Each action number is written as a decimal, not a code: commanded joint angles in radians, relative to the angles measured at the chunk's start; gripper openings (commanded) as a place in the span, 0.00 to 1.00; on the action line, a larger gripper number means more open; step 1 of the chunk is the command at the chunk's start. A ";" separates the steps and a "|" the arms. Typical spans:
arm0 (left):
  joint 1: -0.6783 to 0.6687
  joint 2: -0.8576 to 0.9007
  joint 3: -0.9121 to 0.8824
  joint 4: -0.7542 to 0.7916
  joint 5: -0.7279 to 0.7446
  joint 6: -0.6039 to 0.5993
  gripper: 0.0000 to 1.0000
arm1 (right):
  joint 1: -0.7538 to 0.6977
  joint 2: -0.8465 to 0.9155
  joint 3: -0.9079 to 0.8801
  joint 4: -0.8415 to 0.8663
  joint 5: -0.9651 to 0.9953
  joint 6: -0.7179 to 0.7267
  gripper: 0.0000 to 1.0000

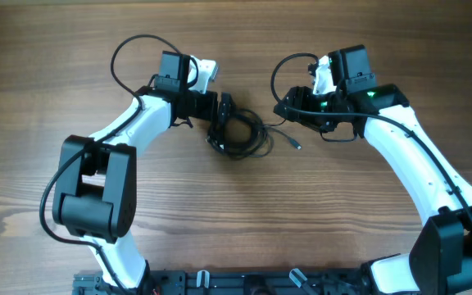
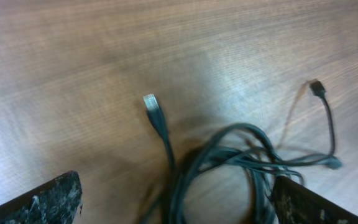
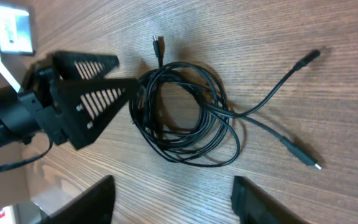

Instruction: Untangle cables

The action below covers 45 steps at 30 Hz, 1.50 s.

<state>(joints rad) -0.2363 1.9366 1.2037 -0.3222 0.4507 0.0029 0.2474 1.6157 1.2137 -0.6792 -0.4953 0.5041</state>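
Your arms stood nearest the lens: the left arm (image 1: 97, 184) reached the cables from one side, the right arm (image 1: 416, 164) from the other. Under them ran the wood table (image 1: 236, 49). Your left claw (image 1: 222, 113) was released, its fingers (image 2: 48, 199) spread wide with part of the cables between them, unpinched. Your right claw (image 3: 176, 199) hung just beside the cables, parted, grasping nothing. The cables (image 3: 222, 112) lay in one loose tangled coil between both claws. Out of the cables strayed a silver-tipped plug (image 3: 303, 155), a dark plug (image 3: 306, 59) and a small plug (image 3: 159, 43).
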 commanded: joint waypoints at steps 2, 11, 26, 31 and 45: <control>0.013 -0.026 -0.001 0.000 0.057 -0.231 1.00 | 0.002 0.015 0.017 0.026 0.009 -0.005 0.19; 0.034 -0.025 -0.002 -0.212 -0.061 -0.138 0.93 | 0.002 0.015 0.014 0.042 -0.023 -0.003 0.17; 0.029 -0.023 -0.002 -0.205 -0.152 -0.089 0.29 | 0.150 0.018 -0.045 0.183 0.089 0.129 0.23; 0.092 -0.026 0.019 -0.204 0.099 -0.012 0.38 | 0.214 0.102 -0.045 0.258 0.094 0.213 0.31; 0.066 0.042 -0.041 -0.171 0.077 0.083 0.46 | 0.234 0.350 -0.045 0.486 0.043 0.344 0.32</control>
<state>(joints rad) -0.1703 1.9377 1.1713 -0.5018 0.5331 0.0673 0.4789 1.9305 1.1767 -0.2146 -0.4377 0.8158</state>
